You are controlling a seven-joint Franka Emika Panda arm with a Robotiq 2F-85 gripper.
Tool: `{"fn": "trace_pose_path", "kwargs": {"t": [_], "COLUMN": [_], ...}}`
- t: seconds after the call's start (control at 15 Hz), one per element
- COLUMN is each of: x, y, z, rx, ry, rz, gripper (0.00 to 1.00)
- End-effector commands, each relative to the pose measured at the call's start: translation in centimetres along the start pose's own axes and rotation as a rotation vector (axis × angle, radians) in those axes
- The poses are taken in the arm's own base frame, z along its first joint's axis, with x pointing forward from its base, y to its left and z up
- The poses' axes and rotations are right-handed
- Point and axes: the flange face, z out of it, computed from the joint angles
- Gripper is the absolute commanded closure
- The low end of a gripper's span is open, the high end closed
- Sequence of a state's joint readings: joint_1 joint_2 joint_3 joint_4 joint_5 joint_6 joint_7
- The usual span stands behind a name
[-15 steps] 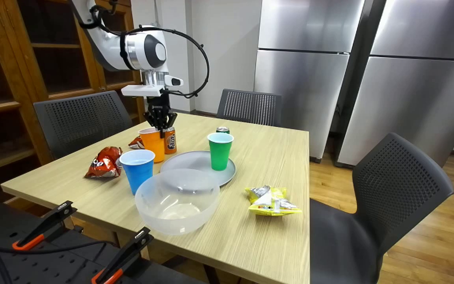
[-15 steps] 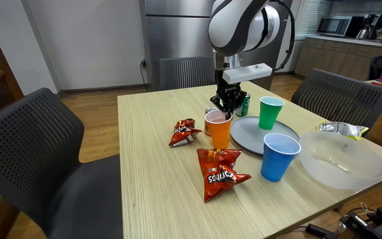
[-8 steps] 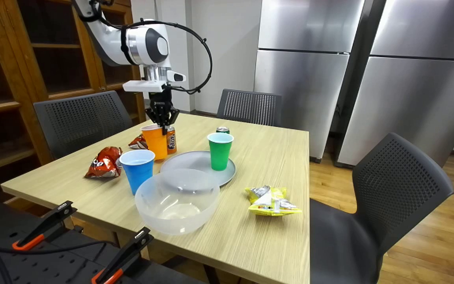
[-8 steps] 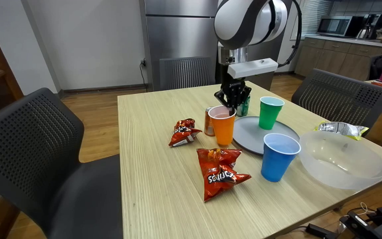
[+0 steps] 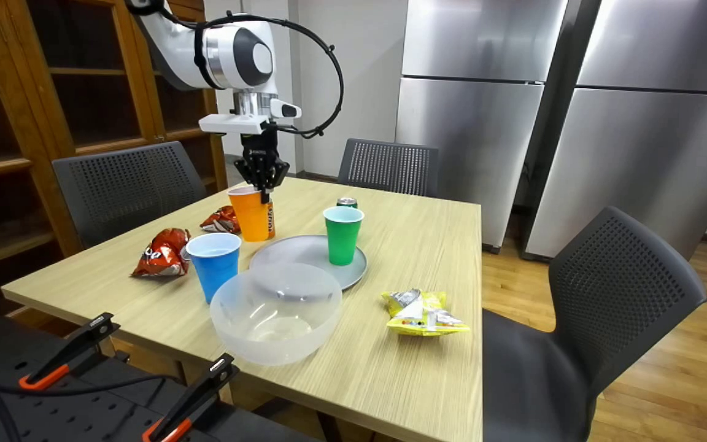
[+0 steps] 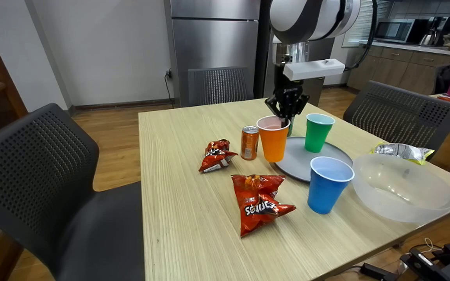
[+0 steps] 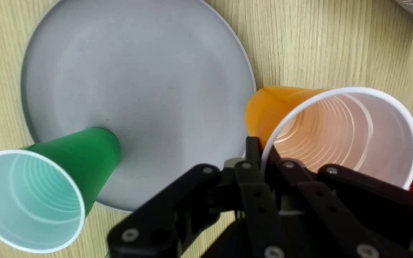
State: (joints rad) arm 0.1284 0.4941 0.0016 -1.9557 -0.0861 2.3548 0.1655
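A thin-walled plastic orange cup [image 6: 274, 142], tapering and white-rimmed, is being held roughly upright at the edge of a round, matte grey plate [image 7: 138, 71]; whether its base is being supported from below is not being made clear. By that plate a green cup [image 5: 342, 242] of similar shape is being supported. On the pale, wood-grained desk [image 6: 186, 234], a blue cup [image 6: 326, 191], a frosted, translucent bowl [image 5: 277, 319] and two crinkled, glossy red bags [image 6: 262, 207] are being displayed.

In an exterior view, a cylindrical orange soda can [image 6: 249, 146] is being seen whole beside the orange cup, whereas in an exterior view only a strip of the orange soda can [image 5: 271, 220] is being exposed past it. Printed yellow film is being shown on a crumpled snack bag [image 5: 424, 316] in an exterior view. The ringed insides of the orange cup and the green cup are being revealed by the wrist view.

The pincer [image 7: 263, 152] is being seen nearly closed, its narrow gap being filled by the orange cup's wall: one of the dark fingers [image 7: 252, 148] is being placed outside the rim, its counterpart inside. In both exterior views, this grip is being shown on the side toward the green cup.
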Motion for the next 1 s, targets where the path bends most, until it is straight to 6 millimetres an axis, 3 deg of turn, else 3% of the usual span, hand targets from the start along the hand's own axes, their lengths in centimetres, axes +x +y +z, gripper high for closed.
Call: {"fn": "trace_pose_path", "kwargs": {"t": [0.0,0.93], "x": [-1.0,1.3], "y": [1.6,7.4], "z": [-1.5,-2.2], "rx": [0.052,0.213], "ry": [0.020,0.035], "rz": [0.011,0.051], "gripper": [0.99,0.99]}}
